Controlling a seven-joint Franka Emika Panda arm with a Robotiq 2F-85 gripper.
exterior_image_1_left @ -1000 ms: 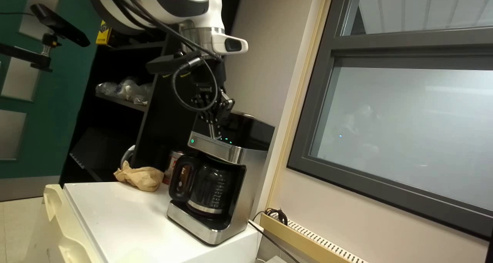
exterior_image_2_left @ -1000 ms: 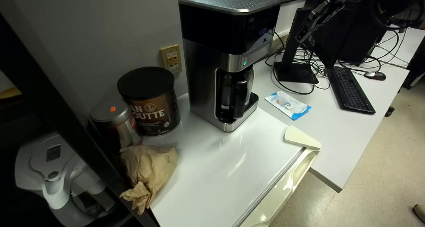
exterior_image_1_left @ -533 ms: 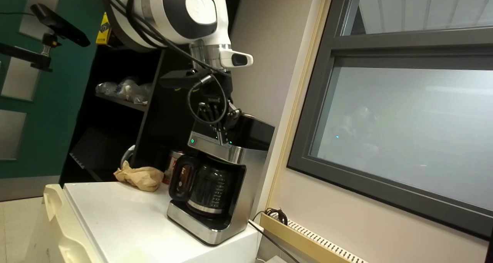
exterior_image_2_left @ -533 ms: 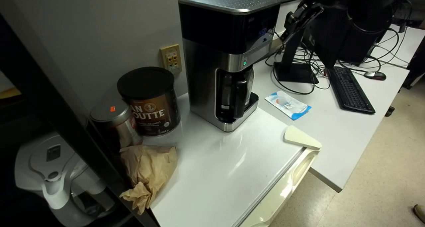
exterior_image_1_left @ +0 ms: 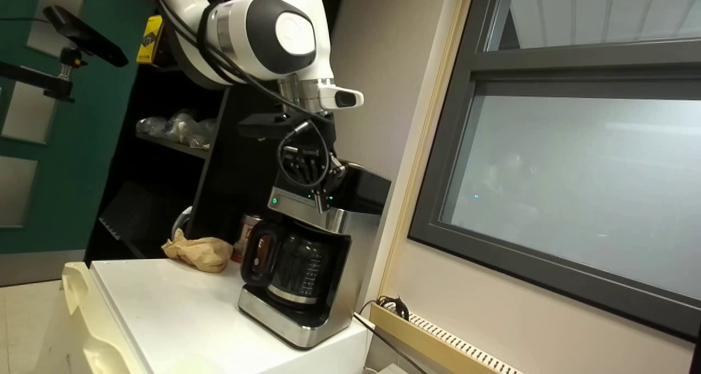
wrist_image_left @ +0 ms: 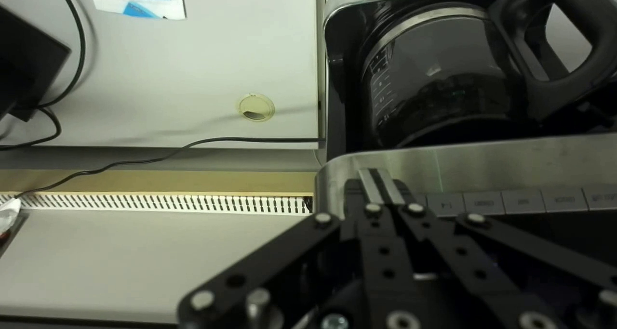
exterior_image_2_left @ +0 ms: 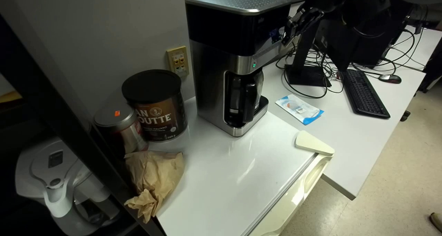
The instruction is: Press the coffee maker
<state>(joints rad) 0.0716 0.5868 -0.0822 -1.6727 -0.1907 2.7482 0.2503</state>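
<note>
- The coffee maker (exterior_image_2_left: 221,80) stood upright on the white worktop (exterior_image_2_left: 224,180), with its glass carafe (wrist_image_left: 443,78) seated inside the front opening.
- In both exterior views a green light (exterior_image_2_left: 254,65) was lit on the silver front band (wrist_image_left: 520,167), so the machine probably had power. On the dark face above there was a bluish display (exterior_image_2_left: 275,32), too small to be read.
- The claw (wrist_image_left: 377,179) held nothing. Its two fingers (wrist_image_left: 370,187) stood side by side with only a thin gap between them, so they made one narrow tip, suitable for pushing.
- In the wrist view this tip lay over the corner end of the band, at the end of the row of buttons (wrist_image_left: 506,203), and it hid a part of that place. It was well apart from the green light.
- Whether the tip touched the machine, or was only just before it, could not be told.
- About the progress: the approach seemed nearly complete, because the claw was narrow and placed close to the controls.
- No button could be seen pushed in, therefore the press could not be counted as done.
- What was left, by judgement: to align with the wanted button, which the task did not name, to push it with moderate force, and then to retreat.
- A possible risk was that the tip would meet bare metal beside the buttons.
</note>
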